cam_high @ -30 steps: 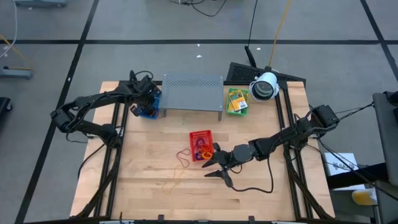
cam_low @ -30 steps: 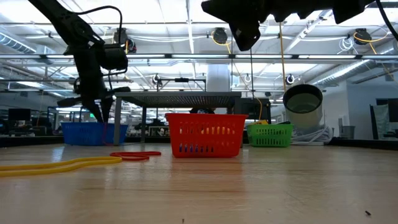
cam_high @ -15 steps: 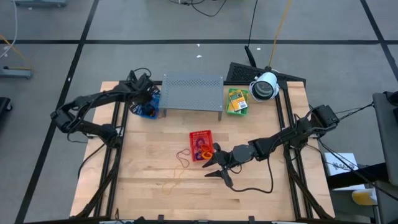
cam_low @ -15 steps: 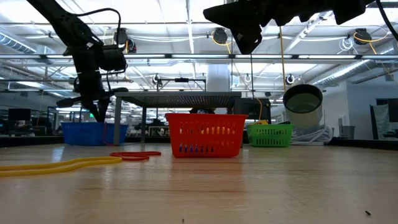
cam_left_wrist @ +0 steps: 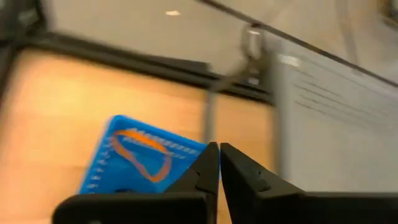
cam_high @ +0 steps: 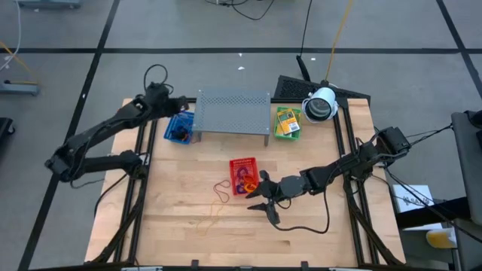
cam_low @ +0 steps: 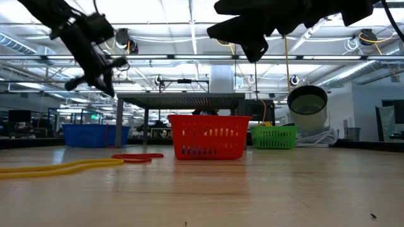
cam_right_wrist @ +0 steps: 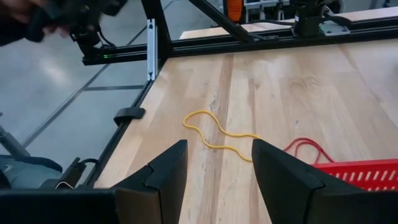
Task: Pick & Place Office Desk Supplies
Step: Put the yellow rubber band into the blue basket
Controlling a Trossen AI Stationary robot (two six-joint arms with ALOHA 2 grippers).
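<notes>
- The left gripper [cam_high: 183, 105] hangs above the far-left part of the pale wooden table [cam_high: 188, 233], its two dark fingers [cam_left_wrist: 208, 171] clenched together with nothing between them.
- Right under and just beside that claw sits the small blue mesh basket [cam_high: 178, 128]; an orange rubber-band loop [cam_left_wrist: 142, 157] lies curled inside it.
- Just to the side of the left claw, toward the table's middle, stands the grey perforated metal rack [cam_high: 233, 111].
- The right gripper [cam_high: 263, 205] hovers above the table near its middle, its fingers [cam_right_wrist: 163, 176] spread apart and empty.
- Just beside the right claw, on the side toward the left arm, stands the small red mesh basket [cam_high: 243, 175] with a tangle of coloured rubber bands inside.
- Beyond that basket from the right claw, a red rubber-band loop [cam_high: 222, 188] lies flat on the wood, touching or nearly touching the basket's foot.
- Ahead of the right claw's open fingers, a thin yellowish rubber-band loop [cam_right_wrist: 217, 136] lies stretched out on the bare boards, apart from both baskets.
- Well away from both claws, at the far edge past the rack, the green mesh basket [cam_high: 286, 132] holds the flat yellow-and-green packets [cam_high: 286, 120].
</notes>
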